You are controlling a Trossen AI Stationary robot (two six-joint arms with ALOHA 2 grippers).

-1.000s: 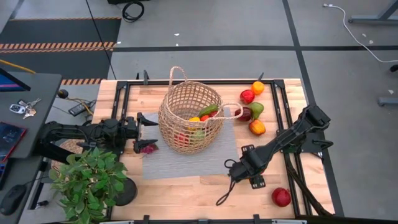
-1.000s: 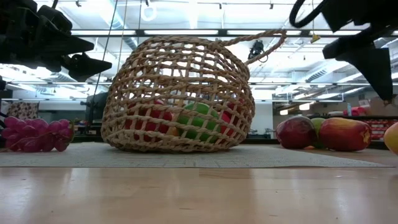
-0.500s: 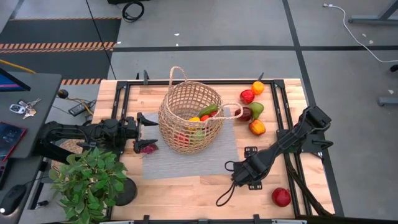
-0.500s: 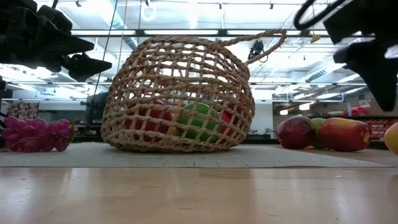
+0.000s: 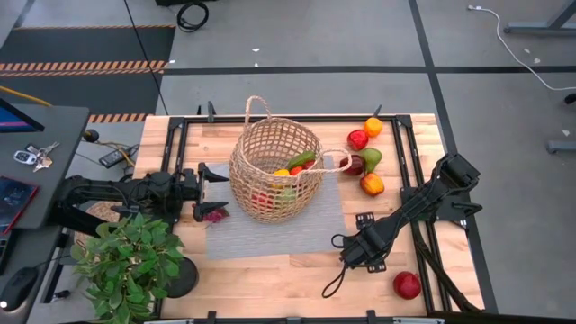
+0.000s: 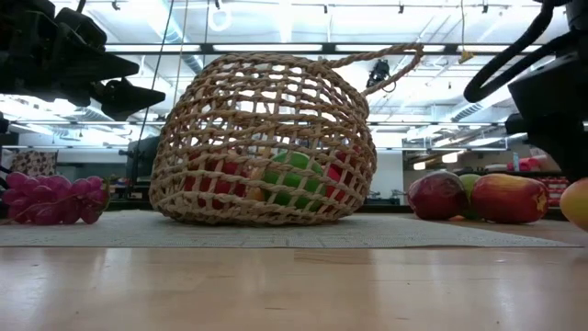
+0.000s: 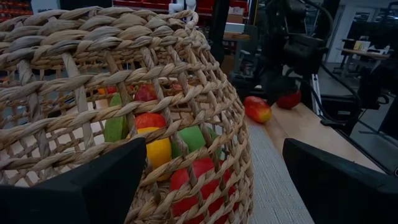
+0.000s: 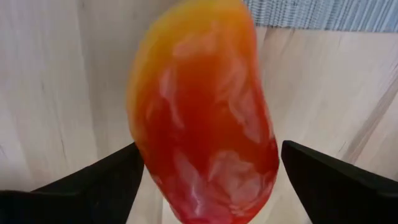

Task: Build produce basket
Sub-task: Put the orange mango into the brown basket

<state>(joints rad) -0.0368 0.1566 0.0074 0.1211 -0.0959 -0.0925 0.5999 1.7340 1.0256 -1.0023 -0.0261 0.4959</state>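
Observation:
The wicker basket [image 5: 274,171] stands on a grey mat [image 5: 270,236] and holds several pieces of produce [image 7: 155,146]. My left gripper [image 5: 214,189] is open at the basket's left side, above a bunch of purple grapes [image 5: 214,214] lying on the mat's left edge. My right gripper [image 5: 358,256] hangs open over the bare wood right of the mat. A red-and-yellow fruit [image 8: 205,118] fills the gap between its fingers in the right wrist view. The gripper hides this fruit in the high view. My right gripper points down with one finger [image 8: 93,180] on each side of the red-and-yellow fruit. I cannot tell whether the fingers touch the fruit.
Loose produce lies right of the basket: a red apple [image 5: 357,139], an orange piece [image 5: 373,126], a dark-red piece [image 5: 354,165], a green pear [image 5: 372,157] and an orange-red piece [image 5: 372,184]. A red apple [image 5: 407,284] lies near the right front corner. A potted plant [image 5: 126,261] stands front left.
My right gripper has gone toward the table's right and near edges and has come lower. The basket, the produce and my left gripper have kept still.

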